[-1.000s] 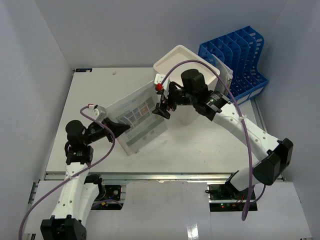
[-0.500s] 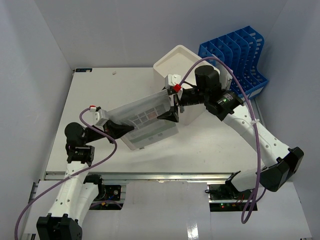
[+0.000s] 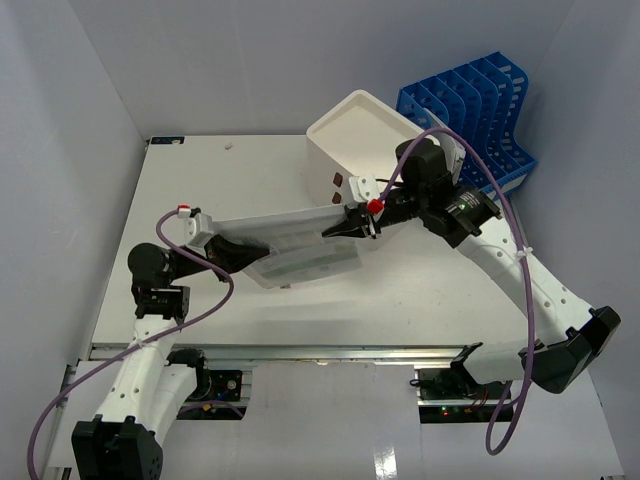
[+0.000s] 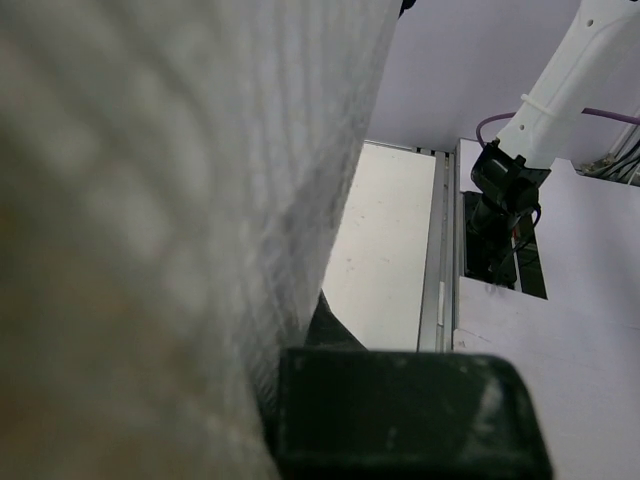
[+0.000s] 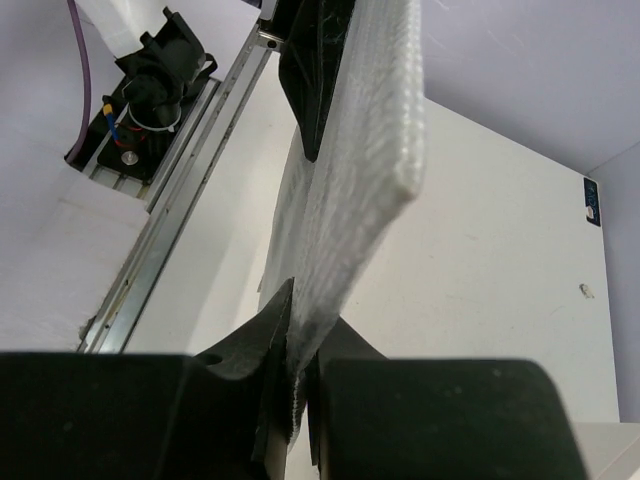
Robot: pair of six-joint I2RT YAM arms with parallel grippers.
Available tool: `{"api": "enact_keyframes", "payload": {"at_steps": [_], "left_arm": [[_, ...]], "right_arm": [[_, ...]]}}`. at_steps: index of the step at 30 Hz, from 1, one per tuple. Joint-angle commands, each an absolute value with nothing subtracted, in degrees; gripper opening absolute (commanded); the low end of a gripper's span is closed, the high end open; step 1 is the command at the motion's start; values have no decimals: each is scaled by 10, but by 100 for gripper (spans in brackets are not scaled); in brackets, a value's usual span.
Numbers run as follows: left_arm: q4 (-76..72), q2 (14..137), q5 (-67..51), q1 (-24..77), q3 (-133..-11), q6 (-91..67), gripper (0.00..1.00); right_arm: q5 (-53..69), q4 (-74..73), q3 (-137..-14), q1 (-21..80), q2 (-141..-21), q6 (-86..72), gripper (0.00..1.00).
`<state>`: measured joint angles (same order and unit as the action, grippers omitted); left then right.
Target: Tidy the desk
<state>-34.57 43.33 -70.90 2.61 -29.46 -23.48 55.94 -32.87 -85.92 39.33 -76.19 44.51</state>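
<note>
A translucent white mesh document pouch (image 3: 295, 248) with papers inside hangs above the desk (image 3: 200, 170), stretched between both arms. My left gripper (image 3: 238, 252) is shut on its left end. My right gripper (image 3: 338, 229) is shut on its right edge. In the right wrist view the pouch (image 5: 350, 160) runs away from my right gripper (image 5: 308, 325), whose fingers pinch its thin edge; the other arm's dark finger (image 5: 312, 80) grips the far end. In the left wrist view the pouch (image 4: 150, 200) fills the left side, beside a dark fingertip (image 4: 335, 335).
A white cube-shaped drawer box (image 3: 365, 125) stands at the back, just behind the right wrist. A blue slotted file rack (image 3: 480, 110) sits at the back right corner. The metal rail (image 3: 300, 350) runs along the desk's front edge.
My right gripper has closed on the pouch's right edge. The pouch has swung from a steep tilt to a flatter, lengthwise stretch, and the right arm has shifted right.
</note>
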Motion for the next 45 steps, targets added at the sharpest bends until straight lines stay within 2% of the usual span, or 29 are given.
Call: {"api": "enact_keyframes", "payload": {"at_steps": [1, 4, 5, 7, 9, 10, 14, 24, 30, 36, 45], "left_arm": [[-381, 433, -708, 27, -321, -248, 0], [-390, 435, -705, 27, -321, -260, 2], [-396, 436, -704, 27, -321, -263, 10], [-410, 435, -696, 27, -319, -279, 32], [-422, 430, -687, 27, -317, -295, 78], [-427, 427, -683, 27, -316, -302, 97], [-405, 411, -660, 27, -318, -301, 98], [-215, 353, -613, 27, -300, -202, 98], [-159, 332, -604, 27, -282, -165, 98], [-150, 323, -602, 27, -265, -155, 98], [-155, 313, -599, 27, -238, -152, 98]], "right_arm": [[557, -310, -853, 391, -745, 433, 8], [544, -303, -856, 391, -742, 420, 8], [539, -301, -856, 390, -740, 417, 8], [529, -292, -859, 387, -737, 403, 8], [517, -282, -864, 374, -733, 386, 8], [510, -277, -868, 367, -731, 378, 8], [435, -263, -921, 332, -725, 355, 8], [364, -204, -1106, 163, -746, 272, 8], [289, -147, -1203, 76, -777, 233, 8], [143, -107, -1204, 61, -806, 289, 8], [53, -75, -1179, 49, -850, 322, 8]]}}
